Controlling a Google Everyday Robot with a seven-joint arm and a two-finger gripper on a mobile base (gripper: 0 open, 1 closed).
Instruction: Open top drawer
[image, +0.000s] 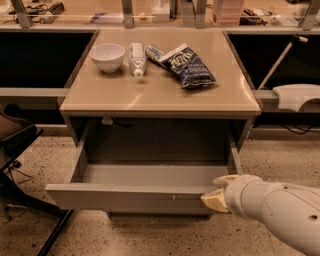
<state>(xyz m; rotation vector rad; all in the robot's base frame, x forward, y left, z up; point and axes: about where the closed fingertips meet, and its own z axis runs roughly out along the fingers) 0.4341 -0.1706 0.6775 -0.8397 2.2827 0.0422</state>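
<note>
End effector (218, 191) sits low on the right of my view, at the right end of the top drawer (130, 197), with the white arm (280, 212) running off toward the lower right corner behind it. From what I see, its two tan fingers (212, 201) straddle the front panel there, one tip on the outer face and the other just over the rim on the tray side, so I read it as clamped on that panel. That drawer stands well open under the counter (160, 97), its shallow grey tray exposed and small white scratches showing on the front right of centre. On the counter I see a white bowl (107, 56) at the back left, a white bottle (136, 58) lying on its side just beside it, and a crumpled blue bag (187, 65) to the right of the bottle. Speckled floor (150, 235) lies beneath the drawer.
</note>
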